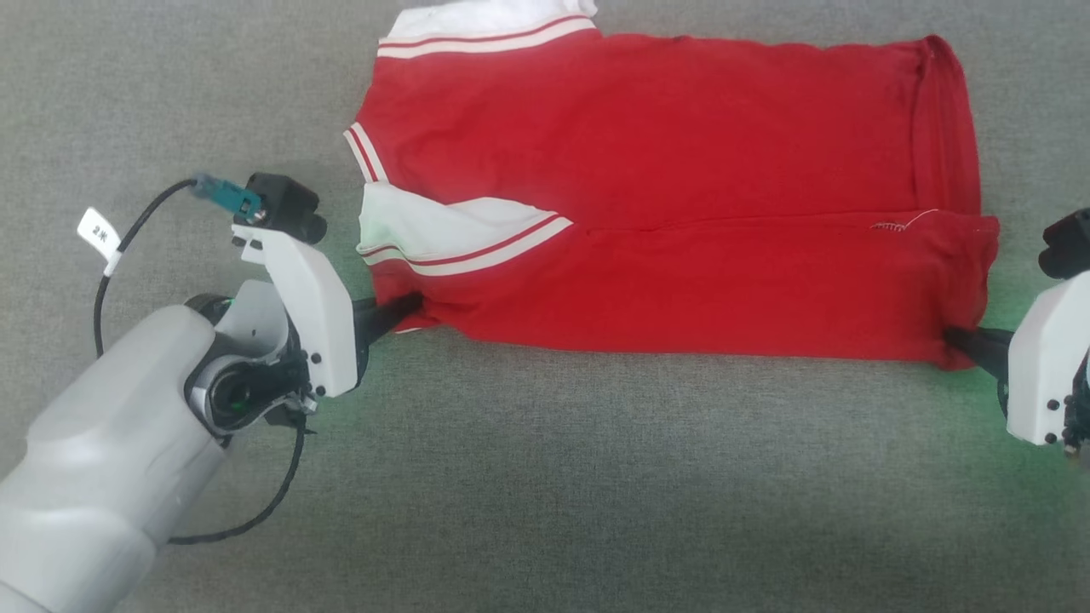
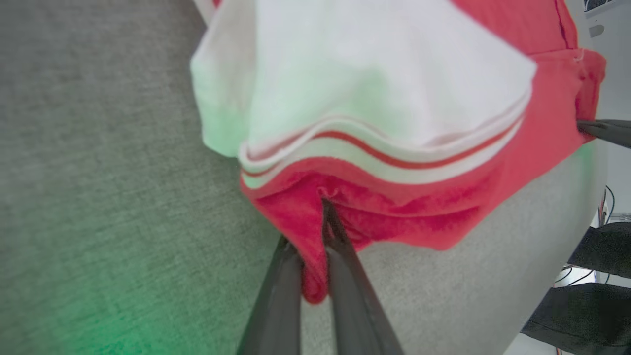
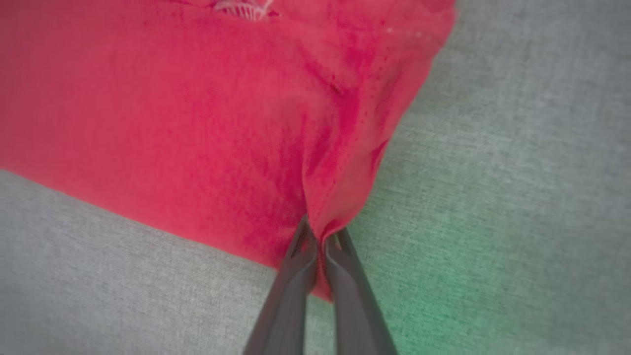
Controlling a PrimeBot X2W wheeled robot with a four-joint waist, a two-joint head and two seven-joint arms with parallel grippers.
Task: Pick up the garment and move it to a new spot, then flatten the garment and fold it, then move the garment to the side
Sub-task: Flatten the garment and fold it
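— Left gripper, closest to us: what's it got?
— It's clamped on the shirt's near left corner, just below the white sleeve.
— And the right gripper?
— Pinched tight on the near right hem corner.
— Where's the shirt lying?
— Spread on the grey cloth, sleeves left, hem right, near side folded over the body.

White tag on black cable, reading "2" plus an unclear character
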